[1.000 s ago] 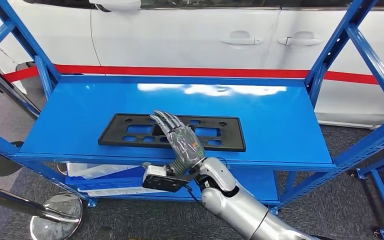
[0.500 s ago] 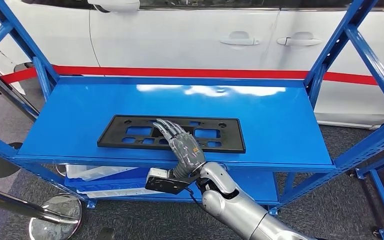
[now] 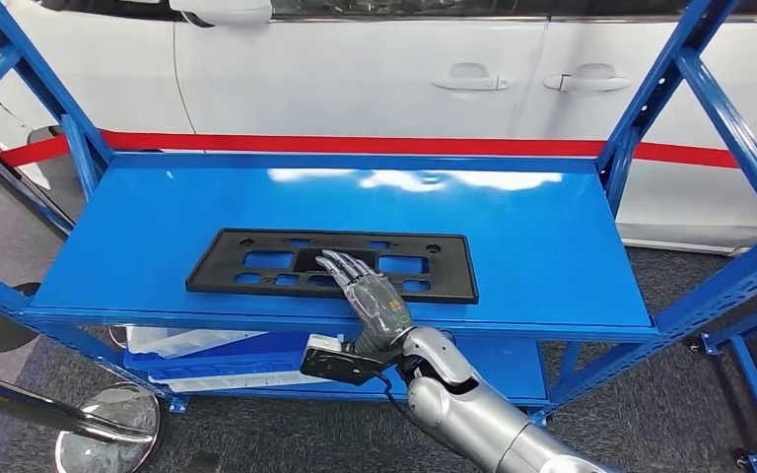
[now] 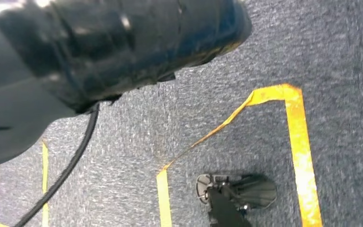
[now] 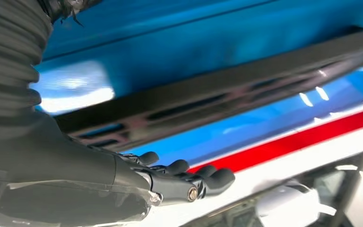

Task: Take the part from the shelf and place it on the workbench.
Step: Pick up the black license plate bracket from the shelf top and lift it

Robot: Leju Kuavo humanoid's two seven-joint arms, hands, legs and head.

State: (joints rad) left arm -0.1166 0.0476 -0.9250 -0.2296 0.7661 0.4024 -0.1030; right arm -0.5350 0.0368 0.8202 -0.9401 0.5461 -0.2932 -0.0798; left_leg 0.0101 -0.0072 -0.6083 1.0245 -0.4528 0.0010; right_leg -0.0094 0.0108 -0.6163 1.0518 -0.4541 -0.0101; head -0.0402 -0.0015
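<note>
Early stage. Black part [image 3: 330, 264] lies flat on blue shelf [image 3: 552, 256], not lifted. Right hand [image 3: 375, 299] over its near edge, fingers extended, nothing gripped. Grasp, carry, placing remain.

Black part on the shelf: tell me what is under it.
The black part lies flat on the blue shelf, seen through its cut-outs. The right hand covers its near middle.

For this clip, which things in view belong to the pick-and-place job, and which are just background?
Job:
- black plastic frame part, lying flat on the shelf
- blue shelf
- right hand, fingers spread over the part's near edge

Background:
- white car
- red barrier belt
- chrome stanchion base
- yellow floor tape
</note>
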